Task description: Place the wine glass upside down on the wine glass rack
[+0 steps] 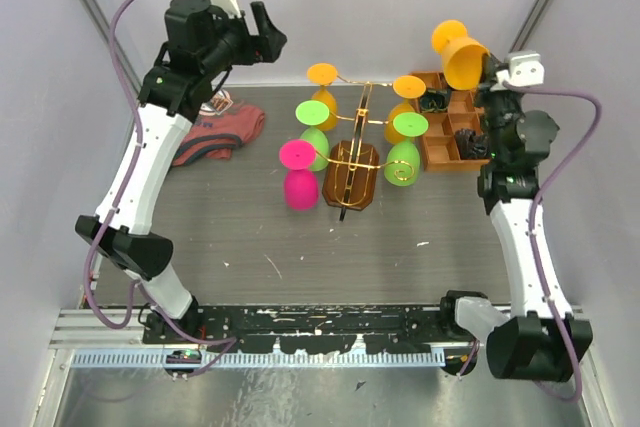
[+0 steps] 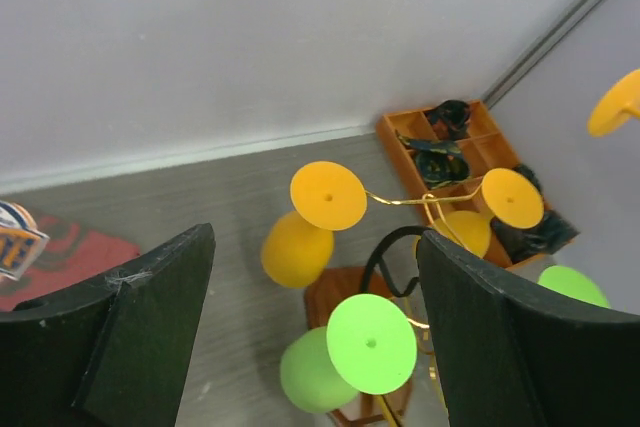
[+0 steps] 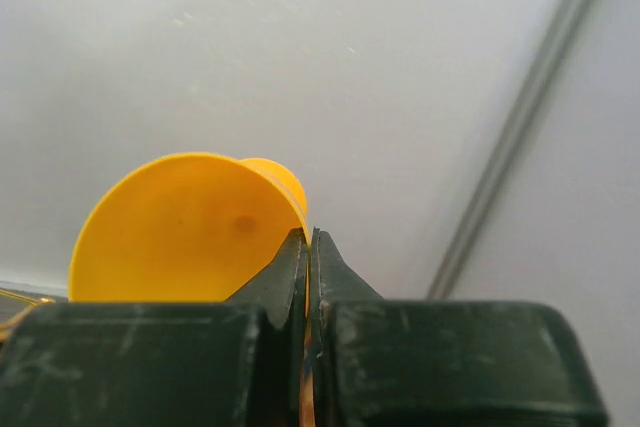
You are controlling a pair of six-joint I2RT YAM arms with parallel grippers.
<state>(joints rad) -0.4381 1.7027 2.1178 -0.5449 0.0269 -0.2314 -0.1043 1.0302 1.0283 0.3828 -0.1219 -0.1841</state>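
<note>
The gold wire rack (image 1: 352, 172) on its brown base stands mid-table with several plastic wine glasses hanging upside down: orange, green and pink. It also shows in the left wrist view (image 2: 420, 205). My right gripper (image 1: 487, 72) is shut on the rim of an orange wine glass (image 1: 458, 53) and holds it high above the back right, tilted; in the right wrist view the glass (image 3: 180, 232) is pinched between my fingers (image 3: 310, 257). My left gripper (image 1: 264, 32) is open and empty, raised at the back left, looking down at the rack (image 2: 315, 347).
A brown compartmented wooden tray (image 1: 448, 132) with dark items lies right of the rack, under my right gripper. A red cloth (image 1: 220, 135) lies at the back left. Grey walls enclose the table at the back and sides.
</note>
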